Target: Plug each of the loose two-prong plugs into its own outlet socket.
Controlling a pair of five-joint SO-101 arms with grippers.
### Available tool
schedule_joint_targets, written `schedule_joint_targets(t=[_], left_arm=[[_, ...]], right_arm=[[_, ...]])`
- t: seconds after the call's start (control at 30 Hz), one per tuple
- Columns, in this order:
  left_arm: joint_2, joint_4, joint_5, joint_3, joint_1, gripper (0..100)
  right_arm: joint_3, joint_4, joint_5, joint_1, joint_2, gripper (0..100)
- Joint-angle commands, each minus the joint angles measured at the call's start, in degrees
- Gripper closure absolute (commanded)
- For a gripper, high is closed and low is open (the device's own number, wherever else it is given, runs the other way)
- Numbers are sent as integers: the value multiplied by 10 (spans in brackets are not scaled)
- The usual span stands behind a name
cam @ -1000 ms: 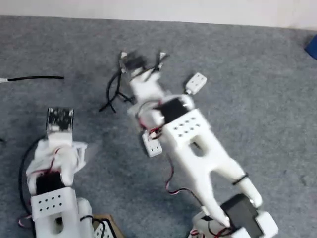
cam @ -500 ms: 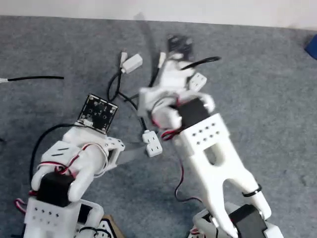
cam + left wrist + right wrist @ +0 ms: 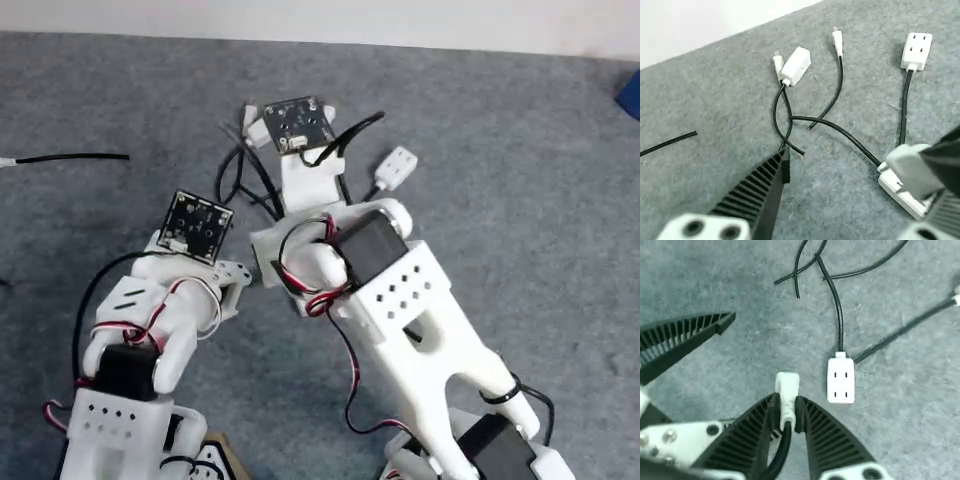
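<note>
While my right claw [image 3: 786, 401] grips a white plug [image 3: 787, 382] just beside the outlet socket [image 3: 841, 380] on the grey carpet [image 3: 900, 405], I see two risks | socket lies loose — an off-line push may shove it away | plug may twist in my grip, prongs missing slots

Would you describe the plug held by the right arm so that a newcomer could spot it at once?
On the grey table, find the right arm's gripper. Between its black ribbed fingers sits a small white plug with a black cord running back. Unlike the white outlet socket lying flat beside it, slots up, this one is gripped.
</note>
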Motion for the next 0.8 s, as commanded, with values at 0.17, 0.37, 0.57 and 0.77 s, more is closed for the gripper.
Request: schedule_joint_targets(t=[0.17,0.37,0.57,0.77], left_arm=[[0,-4,-5,-1,-15,571],[-1,98,-29,21,-19,573],[-1,116,-30,79,-54,574],[0,76,-26,86,-153,575]], right_arm=[[-35,14,33,4,-20,991],[10,-50,110,73,7,991],[22,-52,289,85,108,991],[45,-48,614,60,139,991]])
